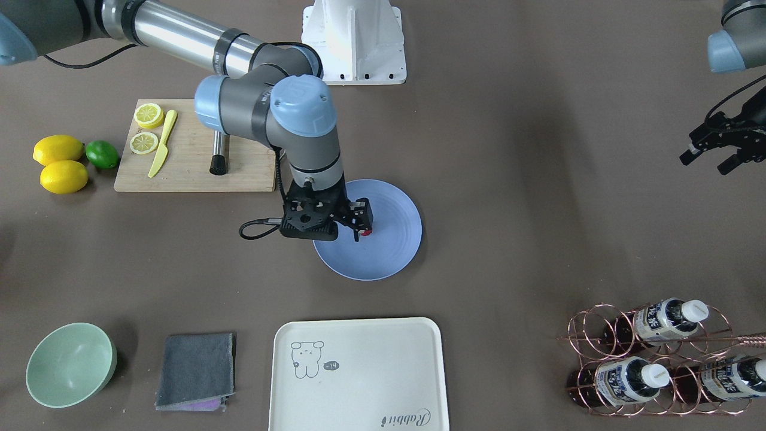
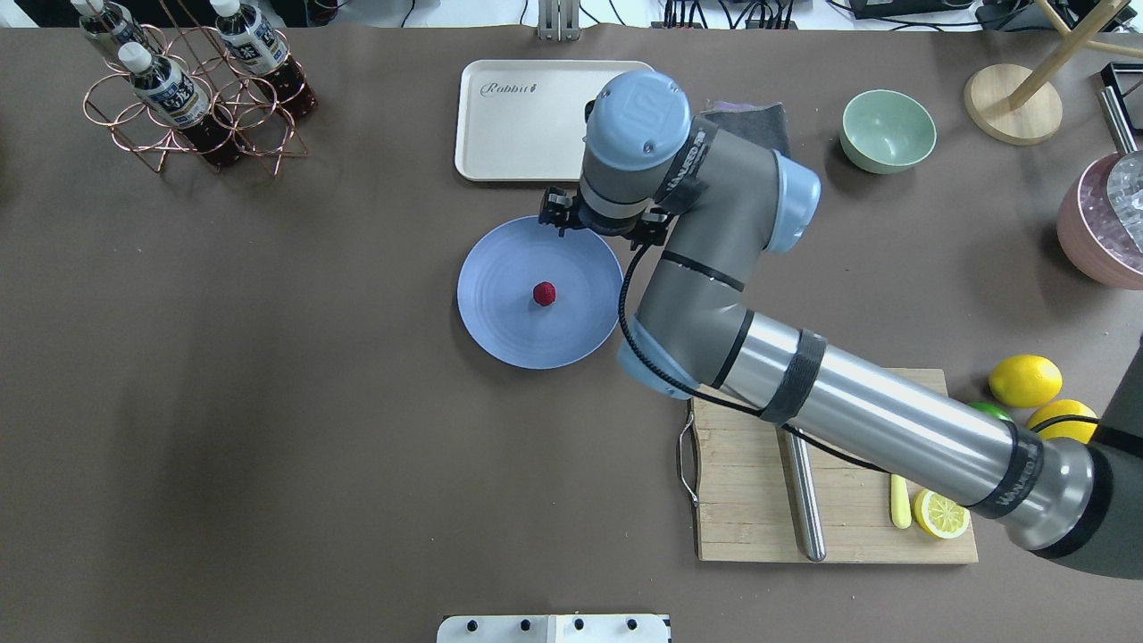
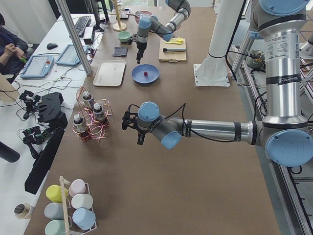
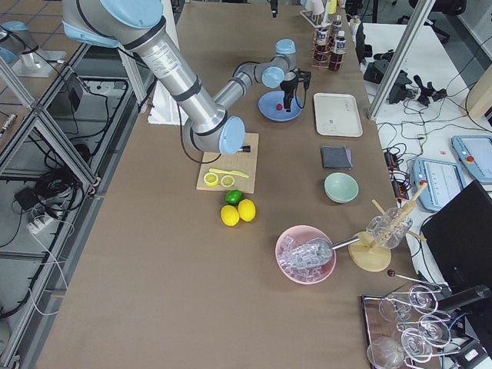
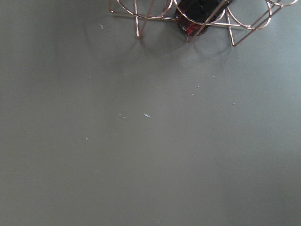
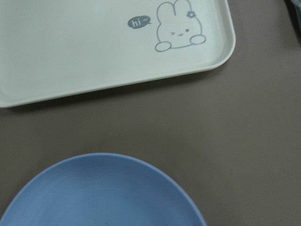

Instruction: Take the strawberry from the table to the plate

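On the table (image 2: 268, 357), the plate (image 2: 500, 330) sits near the middle. The right gripper (image 1: 350, 226) hangs over its far rim, jaws parted, holding nothing. The left gripper (image 1: 709, 160) hovers spread and empty. The strawberry (image 2: 544, 293) lies free at the plate's centre.

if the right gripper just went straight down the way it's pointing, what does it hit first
Most likely the plate, on bare blue on the side toward the tray, not the strawberry. The right gripper points straight down there, but its height leaves the exact spot unsure.
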Controlling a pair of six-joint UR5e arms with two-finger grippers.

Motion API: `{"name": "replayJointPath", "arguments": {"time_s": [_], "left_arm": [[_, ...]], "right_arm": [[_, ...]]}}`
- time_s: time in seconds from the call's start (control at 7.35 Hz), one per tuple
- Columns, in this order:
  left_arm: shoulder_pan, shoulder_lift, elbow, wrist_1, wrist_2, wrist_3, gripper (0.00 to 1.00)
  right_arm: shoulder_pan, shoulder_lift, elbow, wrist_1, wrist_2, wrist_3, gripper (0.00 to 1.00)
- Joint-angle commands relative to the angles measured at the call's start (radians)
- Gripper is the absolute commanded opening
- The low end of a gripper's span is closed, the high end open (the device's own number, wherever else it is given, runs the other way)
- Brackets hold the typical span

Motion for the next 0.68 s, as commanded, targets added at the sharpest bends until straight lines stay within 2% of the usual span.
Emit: {"name": "replayJointPath", "arguments": {"time_s": [0.0,0.27,0.41,0.54], "left_arm": [[-0.136,-0.005,-0.003,0.263,-0.006,0.339,0.98],[-0.262,-0.053,-0.005,0.535,0.019,0.640,0.98],[-0.291,-0.075,-0.005,0.627,0.033,0.707,0.98],[-0.304,-0.095,-0.005,0.672,0.045,0.727,0.98]], "right_arm": [[0.130,-0.154,0.162,-0.094,0.091,-0.191,1.00],[0.270,-0.281,0.342,-0.277,0.161,-0.457,1.00],[0.331,-0.353,0.385,-0.310,0.168,-0.588,1.00],[0.409,-0.428,0.396,-0.310,0.227,-0.730,1.00]]}}
